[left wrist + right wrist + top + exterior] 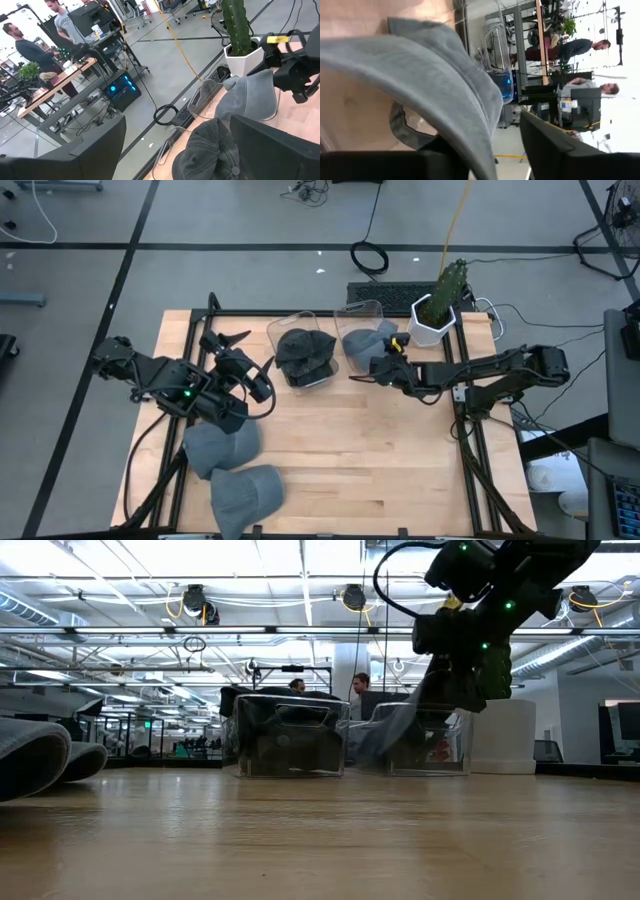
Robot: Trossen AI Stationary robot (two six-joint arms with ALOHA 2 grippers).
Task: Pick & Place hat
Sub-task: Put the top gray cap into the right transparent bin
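Grey fabric is what the job turns on: from above, a light grey hat (366, 340) droops over the right-hand clear bin (362, 330) at the far side of the wooden tabletop (350, 450), with the right claw (385, 366) at its near edge, presumably delivering it there. A darker hat (304, 352) already fills the neighbouring bin (300, 348), while two more grey hats (222, 445) (247, 490) lie near the front left, likely awaiting their turn; the left claw (235, 352) hovers beside them with fingers spread wide and empty. At table height, the right claw (470, 675) hangs over the right bin (425, 740), cloth trailing down into it. The left wrist camera looks past its parted fingers at both binned hats and a potted cactus (239, 30). The right wrist camera shows the grey hat (427, 80) draped across its own fingers; they appear to be loosening, though whether they grip it I cannot tell.
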